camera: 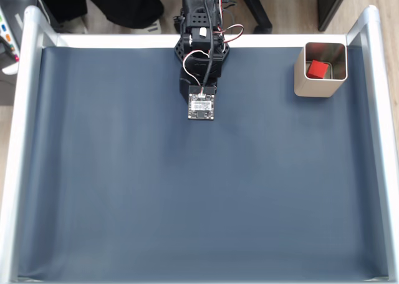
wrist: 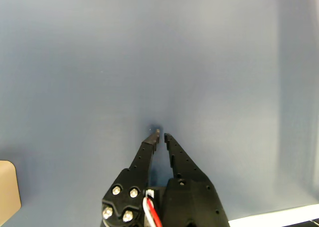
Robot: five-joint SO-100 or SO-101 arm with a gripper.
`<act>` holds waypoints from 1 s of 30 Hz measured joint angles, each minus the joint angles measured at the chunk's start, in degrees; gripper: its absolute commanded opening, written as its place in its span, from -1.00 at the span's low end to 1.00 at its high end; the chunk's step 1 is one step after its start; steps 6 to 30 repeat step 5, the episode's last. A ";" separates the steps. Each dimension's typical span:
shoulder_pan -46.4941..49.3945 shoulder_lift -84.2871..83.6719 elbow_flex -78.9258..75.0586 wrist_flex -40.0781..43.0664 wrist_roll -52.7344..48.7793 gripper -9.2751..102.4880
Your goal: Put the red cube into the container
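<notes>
The red cube (camera: 318, 68) lies inside the container (camera: 312, 87), a square silvery tin at the back right of the mat in the fixed view. The black arm (camera: 201, 78) is folded near the middle of the back edge, well left of the tin, with its wrist camera board on top covering the fingers. In the wrist view my gripper (wrist: 160, 133) hangs over bare blue mat, its two black fingers closed tip to tip with nothing between them.
A dark blue mat (camera: 187, 190) covers the table inside a pale metal frame (camera: 19, 140). A pale rounded corner (wrist: 7, 189) shows at the wrist view's lower left, and a white strip (wrist: 279, 219) at its lower right.
</notes>
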 measured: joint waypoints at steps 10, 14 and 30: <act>0.00 0.00 0.00 0.00 0.00 -0.82; 0.00 0.00 0.00 0.00 0.00 -0.82; 0.00 0.00 0.00 0.00 0.00 -0.82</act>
